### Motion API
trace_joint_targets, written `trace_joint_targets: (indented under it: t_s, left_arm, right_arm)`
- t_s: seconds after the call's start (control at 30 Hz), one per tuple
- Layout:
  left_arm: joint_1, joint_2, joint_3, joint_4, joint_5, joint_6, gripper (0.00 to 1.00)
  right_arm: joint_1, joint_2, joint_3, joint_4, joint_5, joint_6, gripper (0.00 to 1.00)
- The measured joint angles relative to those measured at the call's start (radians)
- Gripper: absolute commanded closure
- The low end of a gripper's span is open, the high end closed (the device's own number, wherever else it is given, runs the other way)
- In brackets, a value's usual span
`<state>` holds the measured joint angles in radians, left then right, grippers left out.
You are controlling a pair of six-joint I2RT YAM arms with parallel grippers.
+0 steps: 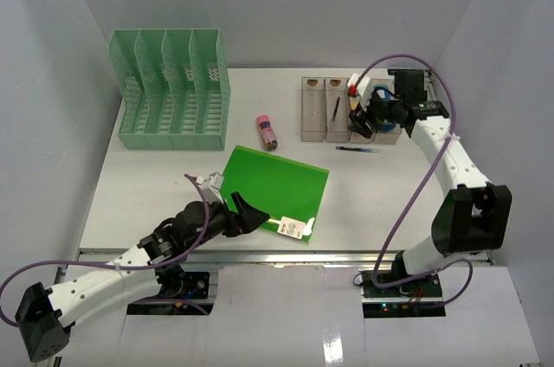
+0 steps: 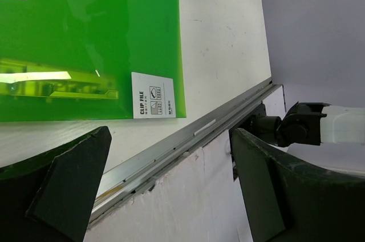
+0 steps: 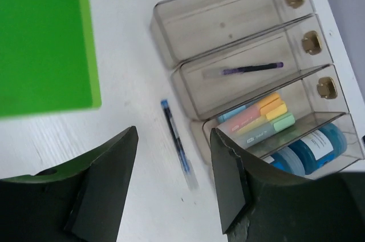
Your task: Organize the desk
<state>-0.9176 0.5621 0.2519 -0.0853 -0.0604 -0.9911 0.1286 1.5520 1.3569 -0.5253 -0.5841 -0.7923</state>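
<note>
The white desk (image 1: 156,185) holds a green clip file (image 1: 275,181) near its front rail (image 1: 286,256). My left gripper (image 1: 251,214) is open and empty at the file's front left edge; in the left wrist view (image 2: 171,190) its jaws straddle the rail (image 2: 182,145), with the file (image 2: 85,42) just beyond. A blue pen (image 1: 357,150) lies loose in front of the clear tray (image 1: 313,112). My right gripper (image 1: 362,120) is open and empty over the tray's front; in the right wrist view (image 3: 174,182) the pen (image 3: 175,139) lies between its jaws.
A green slotted file rack (image 1: 173,90) stands at the back left. A pink tube (image 1: 267,131) lies mid-desk. The tray holds a purple pen (image 3: 251,69), pastel highlighters (image 3: 259,117) and a blue roll (image 3: 311,148). Pale grey walls enclose the desk.
</note>
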Motion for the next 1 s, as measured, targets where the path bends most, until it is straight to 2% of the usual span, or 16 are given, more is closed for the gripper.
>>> trace_joint_targets:
  t_s: [0.13,0.3,0.67,1.0]
  left_arm:
    - [0.0,-0.001,-0.018,0.003,0.005,-0.008,0.02]
    - [0.0,0.0,-0.029,0.011,0.016,-0.02,0.02]
    - [0.0,0.057,-0.03,0.037,0.026,-0.028,0.02]
    - [0.0,0.069,-0.03,0.048,0.027,-0.028,0.02]
  right_arm:
    - [0.009,-0.081,-0.147,-0.089,0.03,-0.294,0.39]
    - [0.009,0.023,-0.181,-0.177,0.145,-0.446,0.4]
    - [0.036,0.227,-0.105,-0.125,0.347,-0.457,0.38]
    - [0.051,0.332,-0.041,-0.088,0.42,-0.424,0.39]
